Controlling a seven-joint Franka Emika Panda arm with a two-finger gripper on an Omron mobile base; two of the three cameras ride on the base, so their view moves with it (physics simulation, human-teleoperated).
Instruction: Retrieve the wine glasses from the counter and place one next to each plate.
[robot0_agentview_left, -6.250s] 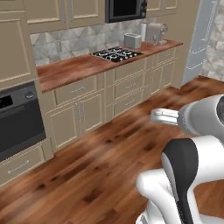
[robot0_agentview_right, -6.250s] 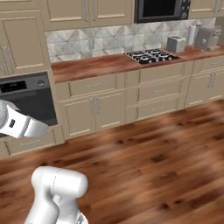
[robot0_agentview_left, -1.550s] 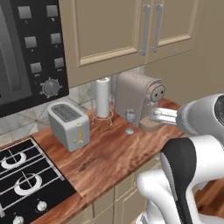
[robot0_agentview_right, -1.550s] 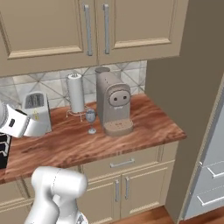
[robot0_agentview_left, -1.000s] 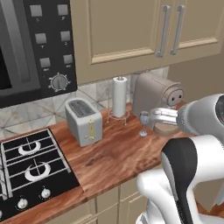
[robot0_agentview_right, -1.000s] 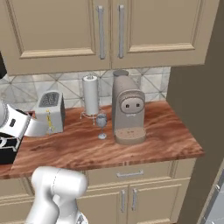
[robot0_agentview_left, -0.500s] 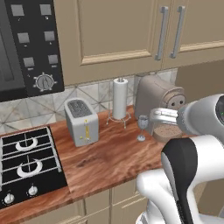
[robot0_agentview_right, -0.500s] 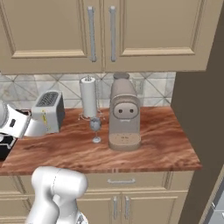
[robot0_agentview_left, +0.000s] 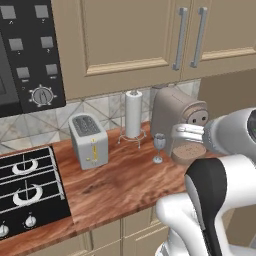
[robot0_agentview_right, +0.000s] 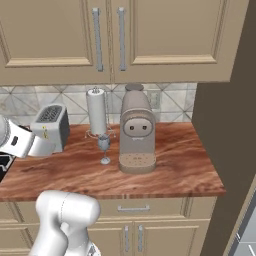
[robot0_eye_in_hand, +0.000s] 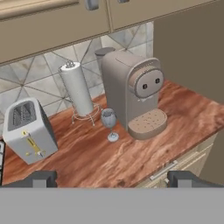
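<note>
One wine glass (robot0_eye_in_hand: 109, 123) of blue-grey glass stands upright on the reddish-brown wood counter (robot0_eye_in_hand: 87, 162), between a paper towel stand and a coffee machine. The same glass (robot0_agentview_left: 158, 145) (robot0_agentview_right: 104, 145) shows in both base views. My gripper (robot0_eye_in_hand: 111, 178) is open, its two dark fingertips (robot0_eye_in_hand: 42, 178) spread wide with nothing between them. It hangs short of the counter's front edge and looks at the glass from some distance. The plates are out of view.
A beige coffee machine (robot0_agentview_left: 176, 120) stands right beside the glass, a paper towel roll (robot0_agentview_left: 133, 114) behind it, and a silver toaster (robot0_agentview_left: 89, 140) further left. A black stove (robot0_agentview_left: 25, 185) lies at far left. Wall cabinets (robot0_agentview_right: 107, 35) hang overhead. A dark tall panel (robot0_agentview_right: 225, 100) bounds the counter's right end.
The base has driven across the kitchen to this counter, so the whole picture shifted; the glass and coffee machine now sit near mid-view. The gripper has stayed open.
</note>
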